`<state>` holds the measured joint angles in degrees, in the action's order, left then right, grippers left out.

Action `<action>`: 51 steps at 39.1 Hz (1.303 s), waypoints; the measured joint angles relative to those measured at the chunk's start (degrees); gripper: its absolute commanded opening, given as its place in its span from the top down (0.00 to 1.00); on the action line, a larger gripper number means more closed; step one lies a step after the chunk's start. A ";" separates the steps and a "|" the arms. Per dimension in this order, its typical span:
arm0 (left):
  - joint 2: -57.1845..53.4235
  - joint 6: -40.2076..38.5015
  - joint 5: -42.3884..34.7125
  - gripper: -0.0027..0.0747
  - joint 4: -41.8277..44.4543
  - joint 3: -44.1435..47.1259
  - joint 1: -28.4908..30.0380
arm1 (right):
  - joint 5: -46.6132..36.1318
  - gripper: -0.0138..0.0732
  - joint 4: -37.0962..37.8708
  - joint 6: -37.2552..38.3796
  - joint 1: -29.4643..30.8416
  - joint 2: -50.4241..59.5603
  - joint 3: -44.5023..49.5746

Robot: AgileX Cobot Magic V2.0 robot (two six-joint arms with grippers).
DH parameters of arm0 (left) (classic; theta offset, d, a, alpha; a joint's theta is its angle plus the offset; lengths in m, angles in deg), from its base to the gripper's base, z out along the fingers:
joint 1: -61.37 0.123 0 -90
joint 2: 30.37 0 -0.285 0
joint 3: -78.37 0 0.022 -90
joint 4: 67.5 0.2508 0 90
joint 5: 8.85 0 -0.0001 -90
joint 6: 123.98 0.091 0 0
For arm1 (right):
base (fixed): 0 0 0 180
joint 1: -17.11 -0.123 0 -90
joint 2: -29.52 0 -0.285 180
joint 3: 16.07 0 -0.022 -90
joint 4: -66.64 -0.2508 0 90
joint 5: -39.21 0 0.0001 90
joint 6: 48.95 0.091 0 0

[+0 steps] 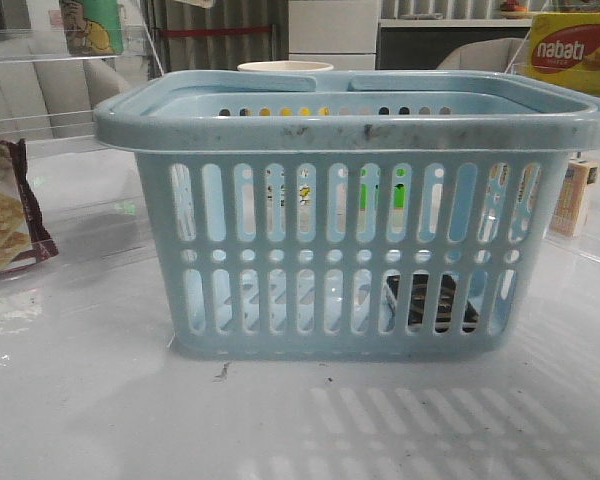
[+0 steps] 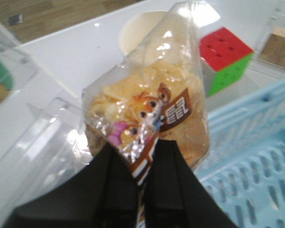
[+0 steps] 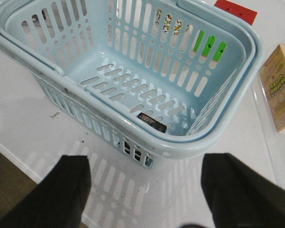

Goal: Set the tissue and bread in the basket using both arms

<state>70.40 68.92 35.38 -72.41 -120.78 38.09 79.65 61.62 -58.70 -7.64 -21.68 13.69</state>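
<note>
Left hand (image 2: pixel 145 156) clamped on one bread bag (image 2: pixel 149 109), held beside the basket (image 2: pixel 256 156) rim. Right hand (image 3: pixel 145 190) spread apart, empty, above the worktop (image 3: pixel 38 128). One tissue pack (image 3: pixel 152 122) lies inside the one basket.

My left hand (image 2: pixel 141 156) pinches the bread (image 2: pixel 149 111), golden-brown in a crinkled clear bag with a dark cartoon label, held just outside the basket's (image 2: pixel 256 156) slotted wall. The light-blue basket (image 1: pixel 355 125) stands upright on the white surface (image 1: pixel 100 400). The tissue (image 3: pixel 152 121), a small blackish pack, lies flat on the basket floor, toward four o'clock in the front view.
</note>
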 measured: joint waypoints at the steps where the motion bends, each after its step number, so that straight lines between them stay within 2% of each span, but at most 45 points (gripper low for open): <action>1: -0.38 0.42 0.12 0.85 0.00 0.63 -1.50 | 0.00 0.17 0.00 0.00 0.00 0.00 0.00; 10: 0.47 0.91 0.25 0.82 -0.33 6.30 -10.65 | 0.00 0.17 0.00 0.00 0.00 0.00 0.00; 12: 1.43 0.91 0.25 0.74 -0.33 6.87 -11.98 | 0.00 0.17 0.00 0.00 0.00 0.00 0.00; 17: 3.25 1.04 0.25 0.46 -0.33 7.06 -13.39 | 0.00 0.17 0.00 0.00 0.00 0.00 0.00; 21: 3.35 1.13 0.14 0.36 -0.33 7.18 -13.54 | 0.00 0.17 0.00 0.00 0.00 0.00 0.00; 35: -6.29 1.26 4.33 0.37 -0.23 8.86 -13.54 | -0.17 0.17 0.00 0.00 0.00 0.00 0.00; 51: -29.43 -0.35 4.46 0.37 1.33 28.57 -13.54 | 1.25 0.17 0.99 0.00 0.00 0.00 0.00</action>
<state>40.97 68.57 39.84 -71.08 -92.21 24.55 80.90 62.60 -58.70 -7.64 -21.68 13.69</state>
